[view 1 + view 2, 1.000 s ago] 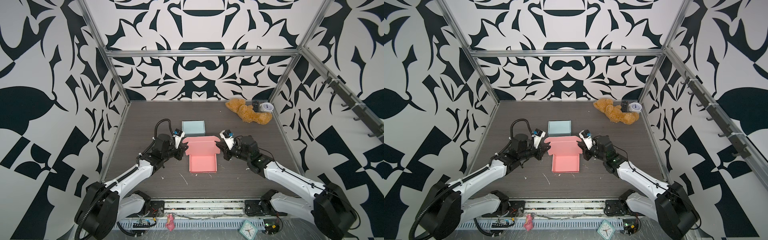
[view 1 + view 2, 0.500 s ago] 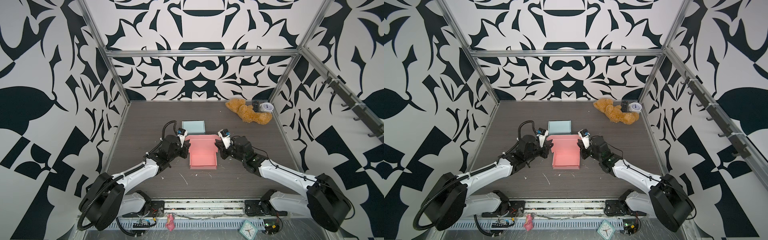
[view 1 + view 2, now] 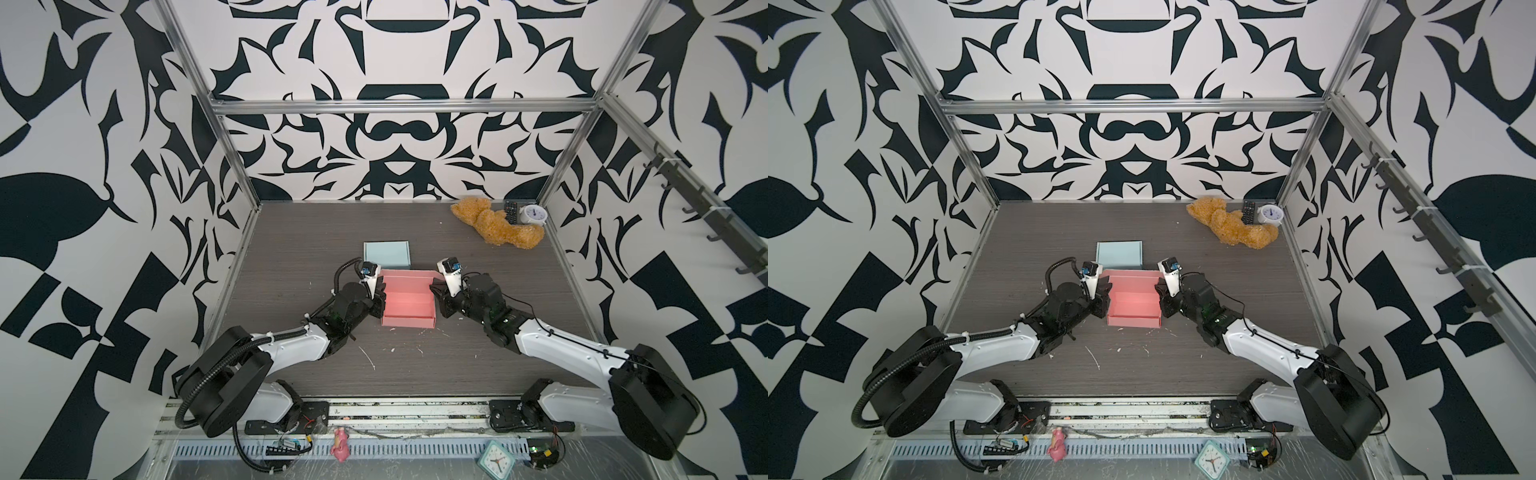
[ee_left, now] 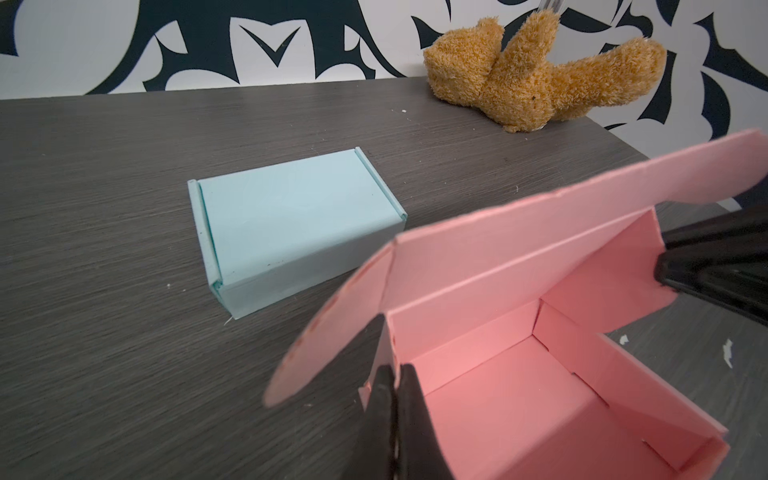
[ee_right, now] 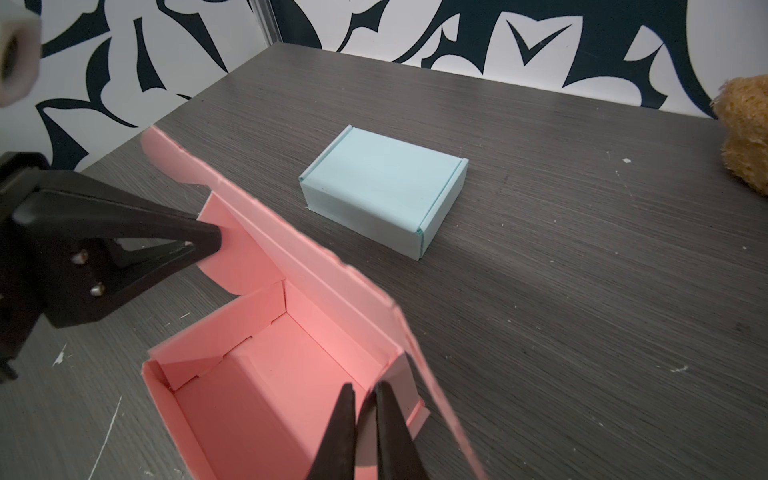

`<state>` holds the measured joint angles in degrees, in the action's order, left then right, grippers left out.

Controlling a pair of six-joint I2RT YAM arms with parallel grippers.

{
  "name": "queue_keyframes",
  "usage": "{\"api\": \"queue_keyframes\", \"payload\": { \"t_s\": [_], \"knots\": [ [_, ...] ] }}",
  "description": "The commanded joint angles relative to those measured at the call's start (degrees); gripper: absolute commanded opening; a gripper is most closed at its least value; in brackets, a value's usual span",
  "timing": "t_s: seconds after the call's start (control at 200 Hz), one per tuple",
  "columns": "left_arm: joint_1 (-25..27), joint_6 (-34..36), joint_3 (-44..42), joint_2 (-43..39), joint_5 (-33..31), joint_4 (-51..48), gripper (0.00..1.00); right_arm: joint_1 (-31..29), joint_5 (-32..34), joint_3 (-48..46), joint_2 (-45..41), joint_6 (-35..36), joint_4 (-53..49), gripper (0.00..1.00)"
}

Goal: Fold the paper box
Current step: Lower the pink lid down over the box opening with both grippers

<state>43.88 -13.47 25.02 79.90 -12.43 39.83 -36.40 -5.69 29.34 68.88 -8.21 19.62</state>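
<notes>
The pink paper box (image 3: 409,305) (image 3: 1133,307) stands open in the middle of the table, its lid raised at the far side with rounded ear flaps at both ends. My left gripper (image 3: 380,300) (image 4: 395,370) is shut on the lid's left side flap. My right gripper (image 3: 436,297) (image 5: 365,386) is around the lid's right side flap, one finger inside and one outside. The box's inside (image 4: 540,395) (image 5: 270,395) is empty. Each wrist view shows the other arm's black fingers at the opposite side flap.
A closed light blue box (image 3: 386,254) (image 4: 291,216) lies just behind the pink one. A brown teddy bear (image 3: 496,228), a remote (image 3: 511,211) and a small white clock (image 3: 533,215) sit at the back right corner. Small white scraps lie on the table in front.
Both grippers have stayed at the lid's side flaps. The lid, leaning further back a second ago, now stands more upright, and its ears have swung in.
</notes>
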Motion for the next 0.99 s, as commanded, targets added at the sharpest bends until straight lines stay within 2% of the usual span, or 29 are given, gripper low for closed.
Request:
{"api": "queue_keyframes", "payload": {
  "t_s": [0.0,0.45,0.56,0.69,0.835,0.99],
  "knots": [
    [2.2,1.4,-1.7,1.6,-0.1,7.3,0.05,-1.8,-3.5,-0.6,-1.8,-0.1,3.8,0.13],
    [7.3,2.9,-2.3,2.5,-9.8,8.8,0.07,-2.3,-2.5,-3.8,-4.3,0.8,3.8,0.12],
    [7.4,1.8,0.1,1.6,-13.4,2.3,0.07,-2.4,-2.3,-4.3,-5.1,0.9,3.7,0.13],
    [7.9,1.7,1.0,-0.1,-13.5,-0.6,0.07,-2.7,-2.0,-4.7,-5.6,1.2,3.7,0.12],
    [8.1,-0.9,4.4,-1.9,-15.5,-11.1,0.07,-3.0,-1.7,-4.8,-5.7,1.3,3.8,0.12],
    [8.3,-2.2,3.4,-1.2,-15.9,-10.5,0.07,-3.3,-1.7,-4.9,-5.7,1.2,4.0,0.12]
  ]
}}
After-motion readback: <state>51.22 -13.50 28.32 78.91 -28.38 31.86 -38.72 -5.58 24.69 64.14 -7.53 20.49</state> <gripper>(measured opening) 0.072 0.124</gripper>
